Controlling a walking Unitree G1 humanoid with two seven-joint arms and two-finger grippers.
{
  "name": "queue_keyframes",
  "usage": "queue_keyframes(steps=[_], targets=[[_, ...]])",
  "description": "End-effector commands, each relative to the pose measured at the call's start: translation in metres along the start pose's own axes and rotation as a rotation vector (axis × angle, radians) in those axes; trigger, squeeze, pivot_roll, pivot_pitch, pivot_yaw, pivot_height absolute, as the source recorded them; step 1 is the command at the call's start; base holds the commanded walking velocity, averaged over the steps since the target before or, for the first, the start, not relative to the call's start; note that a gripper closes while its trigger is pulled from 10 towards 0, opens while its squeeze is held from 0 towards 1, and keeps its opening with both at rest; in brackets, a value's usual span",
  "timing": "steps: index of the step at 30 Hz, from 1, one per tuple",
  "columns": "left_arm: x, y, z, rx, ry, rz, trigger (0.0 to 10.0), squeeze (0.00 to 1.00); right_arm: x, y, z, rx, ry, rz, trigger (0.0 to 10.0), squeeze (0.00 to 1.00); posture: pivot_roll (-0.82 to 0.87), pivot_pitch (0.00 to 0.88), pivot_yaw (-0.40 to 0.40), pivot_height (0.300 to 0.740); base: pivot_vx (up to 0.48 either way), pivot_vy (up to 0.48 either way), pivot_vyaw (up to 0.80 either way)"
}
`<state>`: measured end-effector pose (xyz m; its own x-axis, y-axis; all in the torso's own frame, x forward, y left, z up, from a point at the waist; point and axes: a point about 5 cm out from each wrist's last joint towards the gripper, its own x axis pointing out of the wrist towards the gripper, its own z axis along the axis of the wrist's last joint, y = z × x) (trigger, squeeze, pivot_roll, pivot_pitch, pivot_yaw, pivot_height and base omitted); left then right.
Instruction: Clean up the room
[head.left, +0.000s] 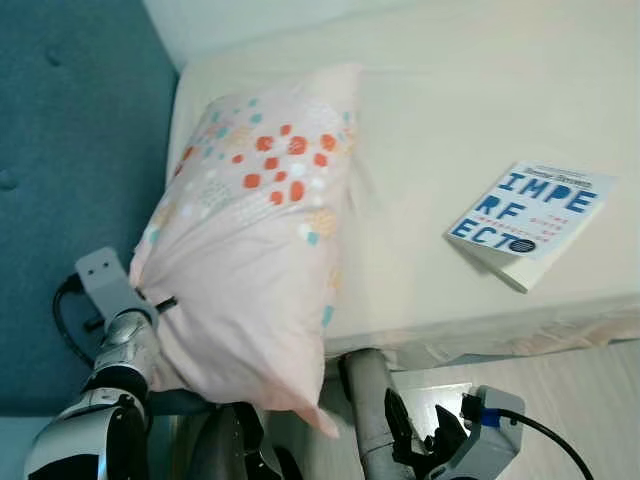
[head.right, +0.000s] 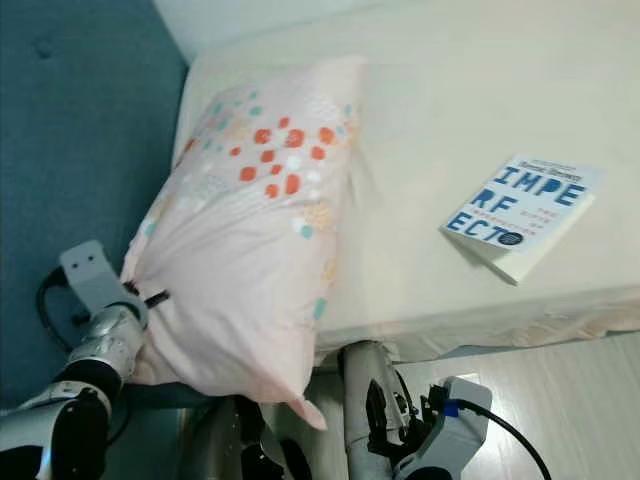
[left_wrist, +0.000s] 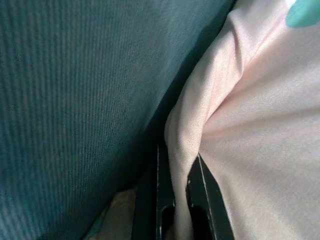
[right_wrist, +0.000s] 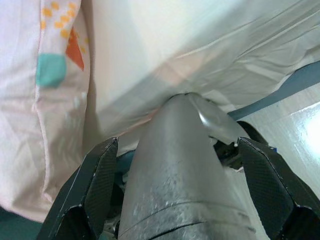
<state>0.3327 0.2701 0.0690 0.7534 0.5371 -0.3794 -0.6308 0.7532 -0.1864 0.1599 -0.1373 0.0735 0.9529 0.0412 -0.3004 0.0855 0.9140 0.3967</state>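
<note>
Items in view, counted:

- Pillow (head.left: 255, 230): one, pale pink with orange, teal and white dots.
- Book (head.left: 528, 220): one, white cover with blue lettering.
- Bed (head.left: 480, 100): one, under a cream sheet.
- Headboard (head.left: 70, 180): one, padded, teal.
- Robot grippers: two, the left gripper (left_wrist: 179, 197) and the right gripper (right_wrist: 185, 195).
- Black fingers: two on each gripper, four altogether.
- Silver arms: two.

At the lower left of the frame the left gripper (left_wrist: 180, 200) pinches fabric between its closed fingers, while at the bottom centre the right gripper (right_wrist: 182, 200) hangs with fingers spread.
</note>
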Motion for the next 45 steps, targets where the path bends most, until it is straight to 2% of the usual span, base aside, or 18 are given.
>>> queue_keyframes(steps=[1,7,9,11,15,20,22,24,26,28,29,30,32,36,39,43,44,45], targets=[[-0.005,0.063,-0.041,-0.01,0.176,0.231,0.0,0.0,0.0,0.001,-0.01,0.041,0.042,-0.004,10.0,0.0,-0.26,0.416,0.171,0.611,0.0,0.0,0.0],[-0.01,0.073,-0.054,-0.007,0.212,0.258,0.0,0.0,0.002,0.003,-0.01,0.038,0.045,0.009,10.0,0.0,-0.26,0.408,0.171,0.611,0.0,0.0,0.0],[-0.007,0.085,-0.044,-0.003,0.186,0.257,0.0,0.0,0.004,0.004,-0.011,0.037,0.046,0.016,10.0,0.0,-0.25,0.401,0.171,0.611,0.0,0.0,0.0],[-0.007,0.085,-0.044,-0.003,0.186,0.257,0.0,0.0,0.004,0.004,-0.011,0.037,0.046,0.016,10.0,0.0,-0.25,0.401,0.171,0.611,0.0,0.0,0.0],[0.001,0.113,0.001,-0.006,0.075,0.248,0.0,0.0,0.011,0.0,-0.012,0.028,0.056,0.032,10.0,0.0,-0.21,0.371,0.158,0.611,0.0,0.0,0.0],[0.001,0.115,0.004,-0.009,0.067,0.247,0.0,0.0,0.013,0.0,-0.012,0.026,0.057,0.034,10.0,0.0,-0.21,0.371,0.158,0.611,0.0,0.0,0.0],[-0.002,0.125,0.008,-0.013,0.051,0.259,0.0,0.0,0.018,-0.002,-0.011,0.019,0.055,0.043,10.0,0.0,-0.19,0.333,0.147,0.611,0.0,0.0,0.0],[-0.015,0.151,0.006,-0.024,0.045,0.308,0.0,0.0,0.031,-0.004,-0.007,0.004,0.05,0.073,10.0,0.0,-0.16,0.282,0.128,0.611,0.0,0.0,0.0],[-0.015,0.151,0.006,-0.024,0.045,0.308,0.0,0.0,0.031,-0.004,-0.007,0.004,0.05,0.073,10.0,0.0,-0.16,0.282,0.128,0.611,0.0,0.0,0.0],[-0.031,0.175,-0.004,-0.015,0.063,0.359,0.0,0.0,0.042,-0.004,-0.004,-0.009,0.046,0.099,10.0,0.0,-0.15,0.255,0.116,0.611,0.0,0.0,0.0],[-0.031,0.175,-0.004,-0.015,0.063,0.359,0.0,0.0,0.042,-0.004,-0.004,-0.009,0.046,0.099,10.0,0.0,-0.15,0.255,0.116,0.611,0.0,0.0,0.0],[-0.046,0.191,-0.016,0.002,0.099,0.392,0.0,0.0,0.048,-0.004,-0.002,-0.023,0.046,0.113,10.0,0.0,-0.14,0.241,0.113,0.611,0.0,0.0,0.0],[-0.046,0.191,-0.016,0.002,0.099,0.392,0.0,0.0,0.048,-0.004,-0.002,-0.023,0.046,0.113,10.0,0.0,-0.14,0.241,0.113,0.611,0.0,0.0,0.0],[-0.079,0.218,-0.042,0.073,0.207,0.422,0.0,0.0,0.056,-0.004,-0.002,-0.028,0.048,0.131,10.0,0.0,-0.12,0.215,0.106,0.611,0.0,0.0,0.0],[-0.088,0.22,-0.052,0.09,0.286,0.36,0.0,0.0,0.059,-0.005,-0.003,-0.034,0.053,0.138,10.0,0.0,-0.11,0.203,0.1,0.611,0.0,0.0,0.0],[-0.09,0.211,-0.061,0.212,0.393,0.14,0.0,0.0,0.065,-0.007,-0.003,-0.043,0.06,0.147,10.0,0.0,-0.11,0.181,0.089,0.611,0.0,0.0,0.0],[-0.09,0.211,-0.061,0.212,0.393,0.14,0.0,0.0,0.065,-0.007,-0.003,-0.043,0.06,0.147,10.0,0.0,-0.11,0.181,0.089,0.611,0.0,0.0,0.0],[-0.093,0.219,-0.06,0.244,0.448,0.123,0.0,0.0,0.069,-0.008,0.0,-0.05,0.057,0.154,10.0,0.0,-0.1,0.177,0.086,0.611,0.0,0.0,0.0]])
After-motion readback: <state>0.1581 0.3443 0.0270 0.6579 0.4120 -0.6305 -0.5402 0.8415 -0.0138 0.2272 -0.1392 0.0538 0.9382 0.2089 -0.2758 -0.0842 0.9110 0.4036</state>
